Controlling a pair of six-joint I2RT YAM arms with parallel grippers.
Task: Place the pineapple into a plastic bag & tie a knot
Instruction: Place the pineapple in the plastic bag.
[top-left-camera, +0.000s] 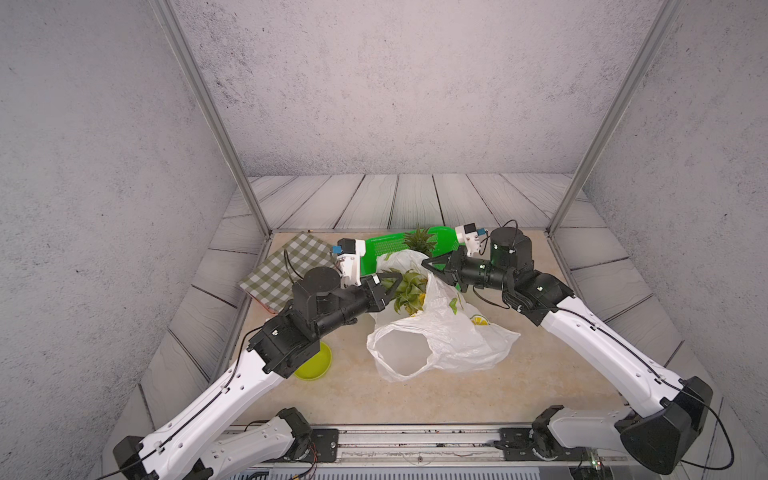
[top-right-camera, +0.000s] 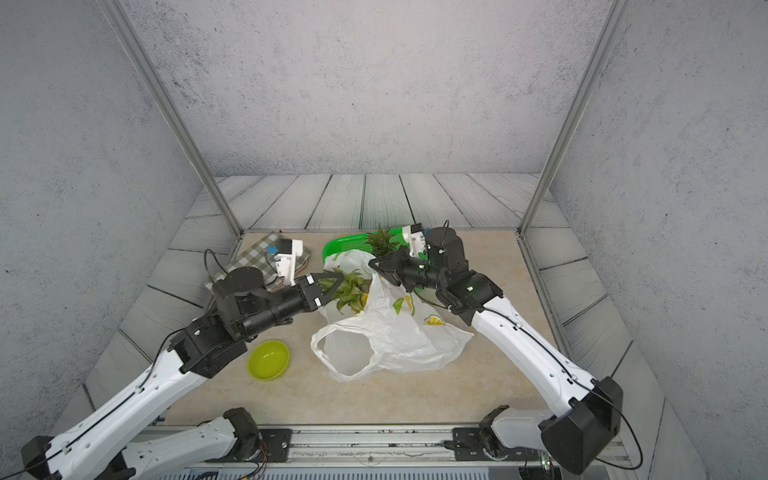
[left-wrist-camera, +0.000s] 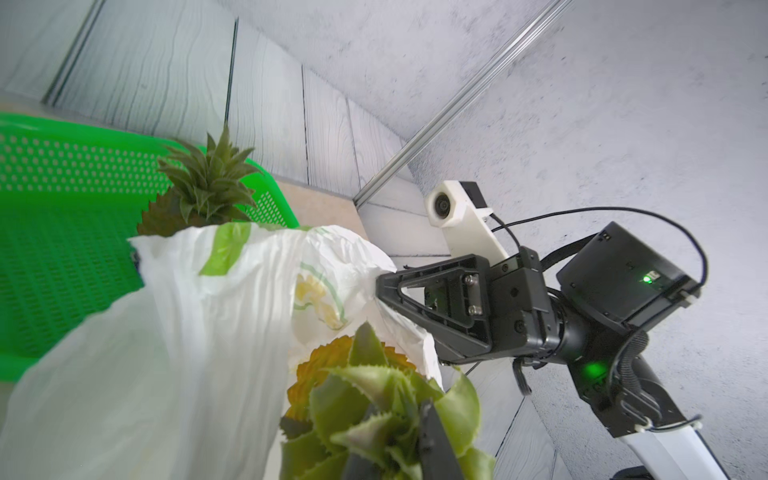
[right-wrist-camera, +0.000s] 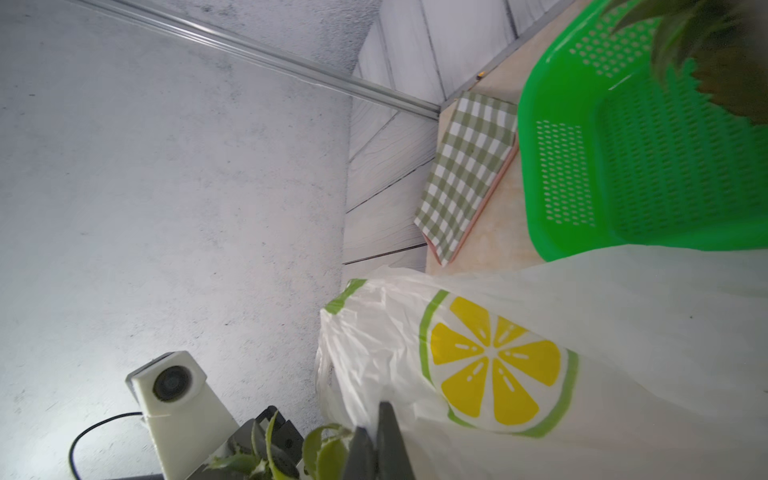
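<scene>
My left gripper (top-left-camera: 395, 283) is shut on the green crown leaves of the pineapple (top-left-camera: 410, 293), holding it off the table. Close up, the leaves (left-wrist-camera: 374, 395) wrap round one dark finger (left-wrist-camera: 432, 436), with the orange body (left-wrist-camera: 320, 365) beyond them. My right gripper (top-left-camera: 426, 264) is shut on the upper edge of the plastic bag (top-left-camera: 453, 332) and holds that edge up beside the pineapple. The white film with a lemon print (right-wrist-camera: 494, 361) is pinched between its fingertips (right-wrist-camera: 390, 432). The fruit's body is partly hidden by the film. A handle loop (top-left-camera: 376, 345) lies open on the table. The knot is out of view.
A green perforated basket (top-left-camera: 384, 245) stands at the back with a second pineapple (top-left-camera: 420, 239) in it. A green checked cloth (top-left-camera: 291, 266) lies at the back left. A lime bowl (top-right-camera: 269, 359) sits near my left forearm. Metal posts frame the tabletop.
</scene>
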